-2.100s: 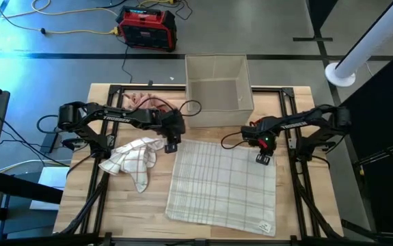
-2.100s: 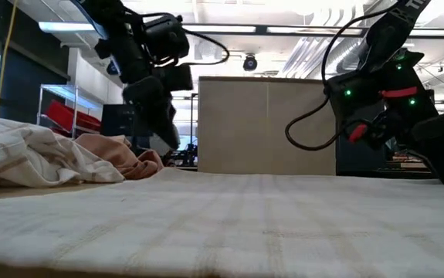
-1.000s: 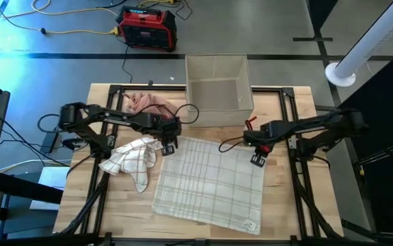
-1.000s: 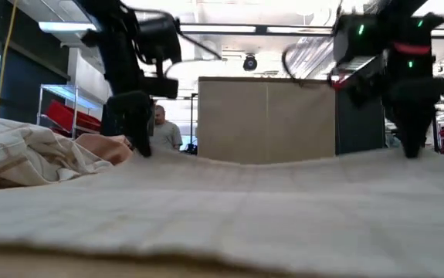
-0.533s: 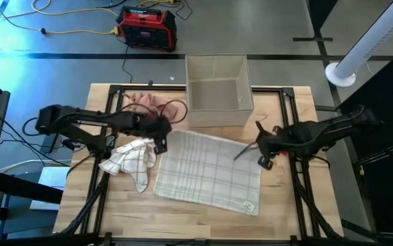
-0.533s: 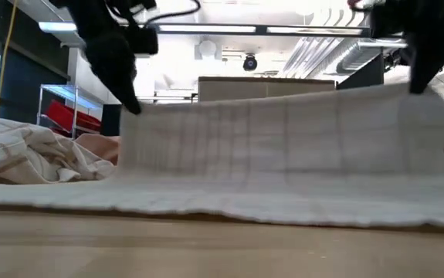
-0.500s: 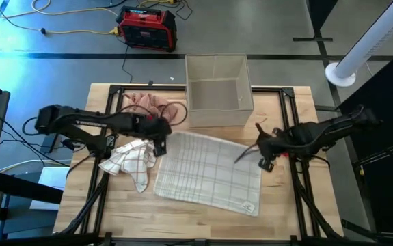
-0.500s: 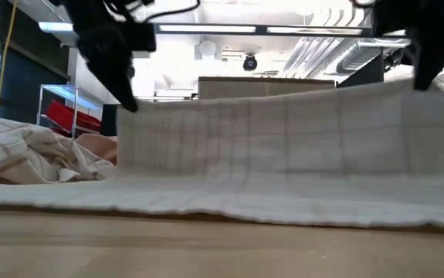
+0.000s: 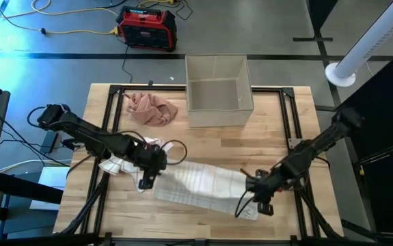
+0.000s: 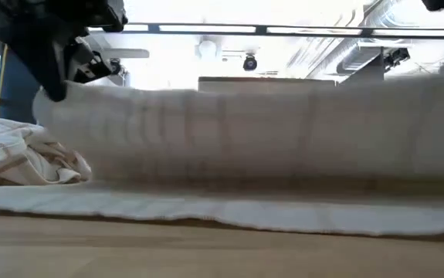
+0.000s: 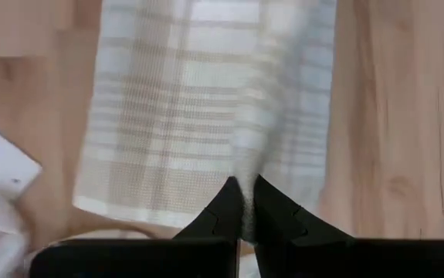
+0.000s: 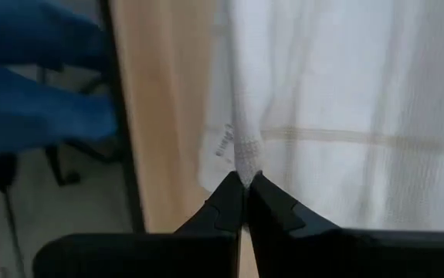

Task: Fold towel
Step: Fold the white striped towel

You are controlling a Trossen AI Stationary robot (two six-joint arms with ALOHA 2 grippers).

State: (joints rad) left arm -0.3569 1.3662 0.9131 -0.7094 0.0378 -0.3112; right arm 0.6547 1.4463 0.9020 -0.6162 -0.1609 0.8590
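The pale checked towel (image 9: 199, 183) lies across the table's near middle, its near part flat on the wood and its far edge lifted over it. My left gripper (image 9: 146, 180) is shut on the towel's left lifted corner. My right gripper (image 9: 258, 194) is shut on the right lifted corner. In the low view the lifted half stands as a sheet (image 10: 245, 131) above the flat layer (image 10: 206, 202), with my left gripper (image 10: 52, 73) at its upper left. The right gripper is out of that view. My left gripper pinches the towel's left lifted corner (image 11: 245, 191) between its two fingers, coming steeply from above. The cloth spreads away below the fingers and hangs down to the part lying on the table (image 10: 129, 199). My right gripper pinches the towel's right lifted corner (image 12: 245, 168) between its two fingers, coming steeply from above. The cloth hangs below the fingers in soft pleats, and its lower part rests on the table.
A crumpled white checked cloth (image 9: 122, 162) lies just behind my left gripper. A pink cloth (image 9: 152, 109) lies at the far left. An open beige box (image 9: 218, 92) stands at the far middle. Black frame rails (image 9: 107, 137) run along both table sides.
Both grippers, still shut on the towel's far corners, have swept toward the table's near edge and turned at the wrist. The towel's far edge has been lifted and carried over its near part, which has stayed on the table; the towel now shows as a narrow band.
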